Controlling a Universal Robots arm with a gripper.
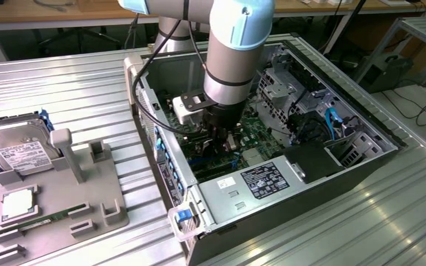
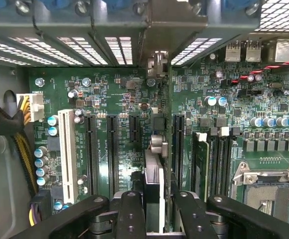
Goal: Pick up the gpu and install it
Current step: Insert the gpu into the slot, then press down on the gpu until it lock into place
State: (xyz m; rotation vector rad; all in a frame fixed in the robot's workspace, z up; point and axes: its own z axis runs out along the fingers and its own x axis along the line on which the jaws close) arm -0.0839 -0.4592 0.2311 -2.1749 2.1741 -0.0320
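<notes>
— Where was the gpu [image 2: 155, 169]?
— Edge-on, clamped in the gripper [image 2: 154, 199] above the motherboard [image 2: 109, 99], long axis along the slots, bracket toward the case's rear wall.
— Anything hidden?
— Its lower edge.

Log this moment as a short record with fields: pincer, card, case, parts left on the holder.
pincer: down inside the open computer case, shut on the gpu
gpu: held edge-on over the motherboard, between the black expansion slots
holder: grey tray at the exterior view's left, carrying the hard drive and the memory stick
</notes>
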